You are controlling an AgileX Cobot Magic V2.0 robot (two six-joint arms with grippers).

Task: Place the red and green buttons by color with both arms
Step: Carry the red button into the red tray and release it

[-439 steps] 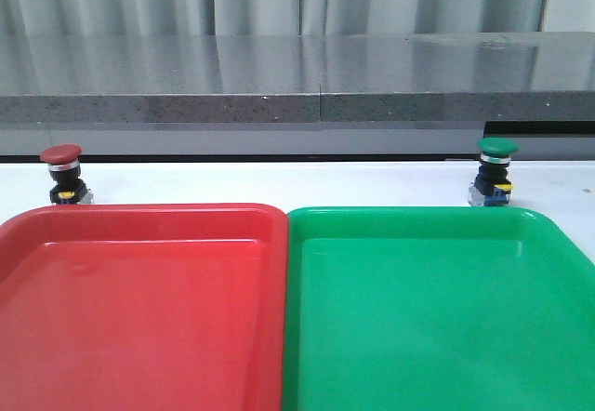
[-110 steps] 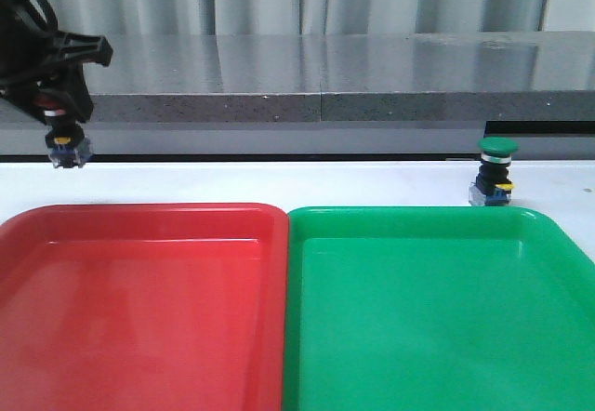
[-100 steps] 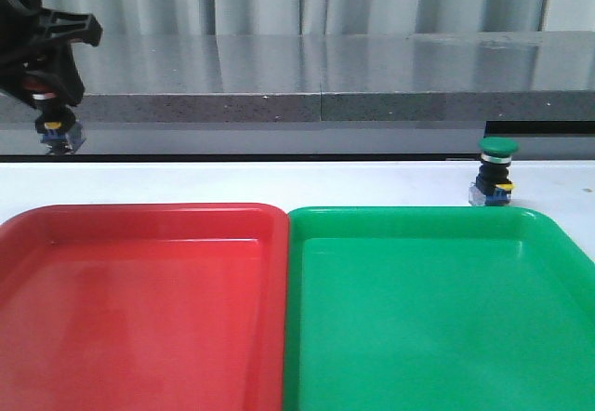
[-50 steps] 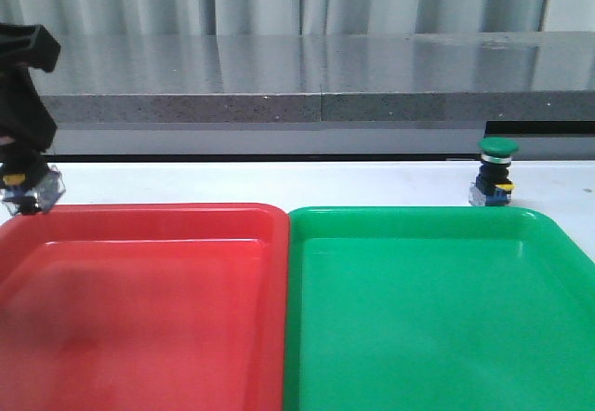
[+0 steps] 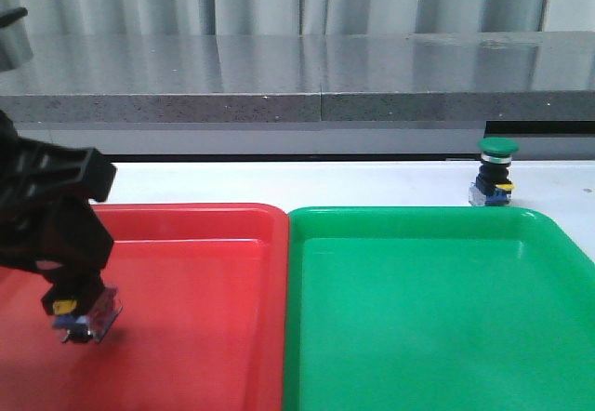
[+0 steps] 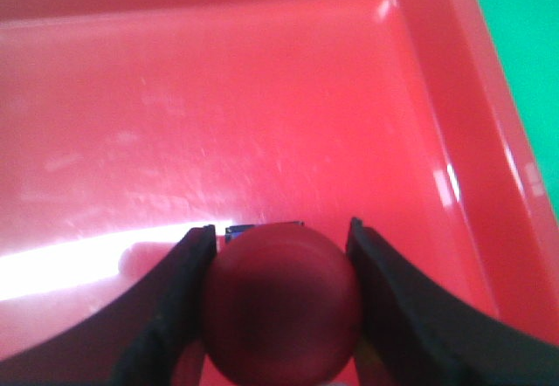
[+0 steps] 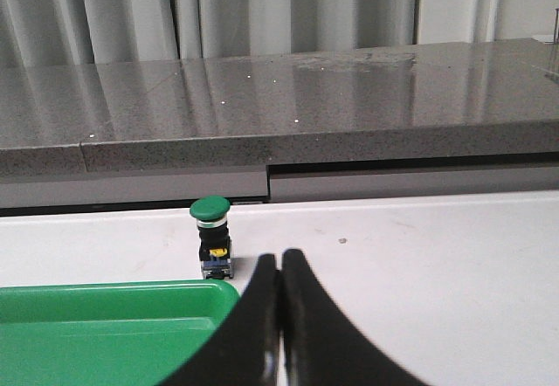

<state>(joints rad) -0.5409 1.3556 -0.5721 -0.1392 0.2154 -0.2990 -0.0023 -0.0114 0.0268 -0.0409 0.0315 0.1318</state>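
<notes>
My left gripper [image 5: 72, 290] is shut on the red button [image 5: 85, 319] and holds it just above the floor of the red tray [image 5: 186, 210], near its left side. In the left wrist view the dark red cap [image 6: 281, 303] sits squeezed between the two black fingers [image 6: 170, 312] of the left gripper [image 6: 279, 231]. The green button [image 5: 495, 171] stands upright on the white table behind the far right corner of the green tray [image 5: 418, 212]. My right gripper [image 7: 280, 259] is shut and empty, short of the green button [image 7: 212, 236] and a little to its right. It is out of the front view.
The red and green trays lie side by side at the front and touch at the middle. A grey stone ledge [image 5: 316, 76] runs along the back of the white table [image 5: 279, 180]. The green tray's corner [image 7: 113, 294] lies beside my right gripper.
The left arm has picked the red button off the table at the far left, lifted it, then carried it forward and down over the red tray. The green button has not moved.
</notes>
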